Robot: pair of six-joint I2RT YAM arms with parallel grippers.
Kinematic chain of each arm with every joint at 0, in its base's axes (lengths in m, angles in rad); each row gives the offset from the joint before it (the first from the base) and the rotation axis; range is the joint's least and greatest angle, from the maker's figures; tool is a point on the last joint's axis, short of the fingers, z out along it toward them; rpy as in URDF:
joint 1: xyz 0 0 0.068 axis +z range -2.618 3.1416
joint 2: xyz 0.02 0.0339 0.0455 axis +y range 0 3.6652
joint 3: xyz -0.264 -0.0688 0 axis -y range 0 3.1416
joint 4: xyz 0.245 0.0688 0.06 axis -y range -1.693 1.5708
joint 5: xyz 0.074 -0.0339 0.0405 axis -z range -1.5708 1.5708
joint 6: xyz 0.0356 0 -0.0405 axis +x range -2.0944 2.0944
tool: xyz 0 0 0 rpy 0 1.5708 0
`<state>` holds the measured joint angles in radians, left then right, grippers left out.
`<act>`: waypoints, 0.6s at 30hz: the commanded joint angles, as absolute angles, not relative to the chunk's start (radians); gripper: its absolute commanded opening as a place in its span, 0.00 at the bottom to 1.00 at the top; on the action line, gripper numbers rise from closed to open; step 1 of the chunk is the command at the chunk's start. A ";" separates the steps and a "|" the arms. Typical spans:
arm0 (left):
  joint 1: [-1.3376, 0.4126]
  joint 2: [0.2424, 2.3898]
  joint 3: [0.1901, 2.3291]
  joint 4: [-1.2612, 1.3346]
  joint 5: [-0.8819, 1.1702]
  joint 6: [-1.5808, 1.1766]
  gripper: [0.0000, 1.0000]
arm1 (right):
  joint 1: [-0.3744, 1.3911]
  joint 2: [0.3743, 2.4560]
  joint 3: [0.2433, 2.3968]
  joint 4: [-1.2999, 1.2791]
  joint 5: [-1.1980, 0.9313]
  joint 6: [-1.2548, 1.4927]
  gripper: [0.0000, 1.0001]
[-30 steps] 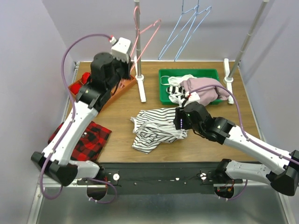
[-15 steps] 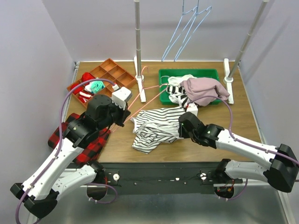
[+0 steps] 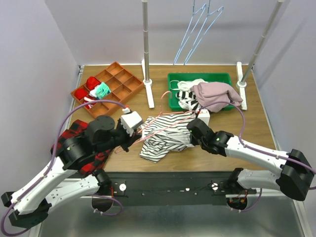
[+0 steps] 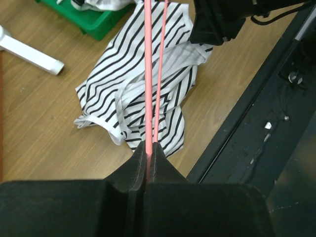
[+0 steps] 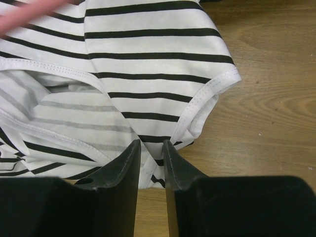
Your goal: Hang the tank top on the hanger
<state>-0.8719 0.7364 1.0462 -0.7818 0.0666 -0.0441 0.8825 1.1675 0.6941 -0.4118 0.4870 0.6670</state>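
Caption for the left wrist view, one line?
Left gripper clamps thin pink wire hanger above white dark-striped tank top on table.

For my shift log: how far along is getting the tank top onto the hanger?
Done: left gripper clamps the hanger, its wires over the tank top. In hand: right gripper is closing on the top's edge. Left: threading the hanger in; the top lies on the table.
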 commanded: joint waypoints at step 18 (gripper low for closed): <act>-0.963 0.756 1.058 -0.902 -0.028 -0.069 0.00 | 0.885 1.146 0.644 -0.391 0.525 0.709 0.25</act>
